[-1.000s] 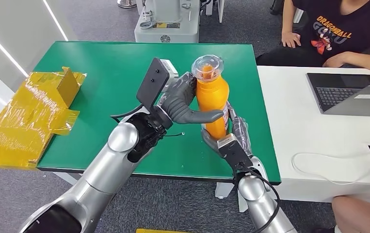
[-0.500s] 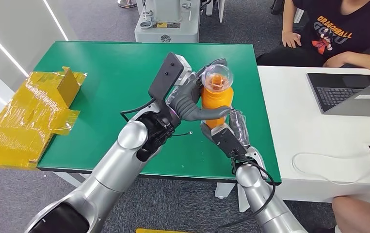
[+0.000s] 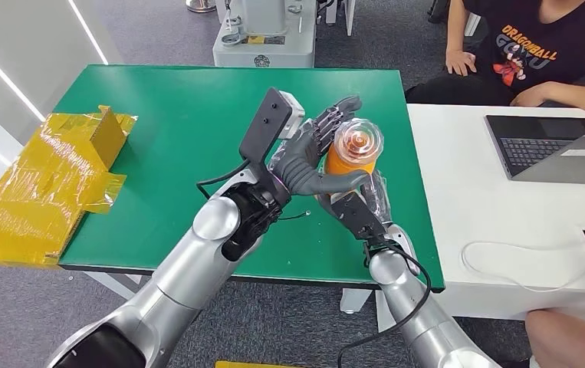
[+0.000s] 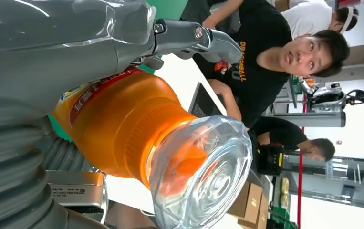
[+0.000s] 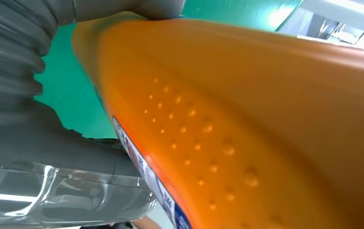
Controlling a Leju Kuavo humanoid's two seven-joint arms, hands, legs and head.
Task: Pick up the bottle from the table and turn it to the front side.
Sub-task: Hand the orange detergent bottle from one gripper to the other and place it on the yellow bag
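Observation:
An orange bottle (image 3: 344,162) with a clear domed cap (image 3: 358,142) is held in the air over the green table (image 3: 166,123), tilted so its cap faces me. My left hand (image 3: 304,157) grips its upper body, thumb across the near side and fingers spread behind it. My right hand (image 3: 359,215) holds the bottle from below. In the left wrist view the orange bottle (image 4: 122,124) and its cap (image 4: 203,171) lie against my left hand (image 4: 36,67). The right wrist view has the dimpled orange bottle (image 5: 246,119) pressed against my right hand (image 5: 22,129).
A yellow taped cardboard box (image 3: 51,176) lies on the table's left end. A white desk (image 3: 473,192) with a laptop (image 3: 553,149) and a cable (image 3: 504,264) stands at the right. A person (image 3: 534,46) sits behind it. A machine base (image 3: 262,34) stands beyond the table.
The bottle has tipped from upright until its cap points at me, and it has shifted a little right. My left arm has moved only a little with it; my right hand stayed under the bottle.

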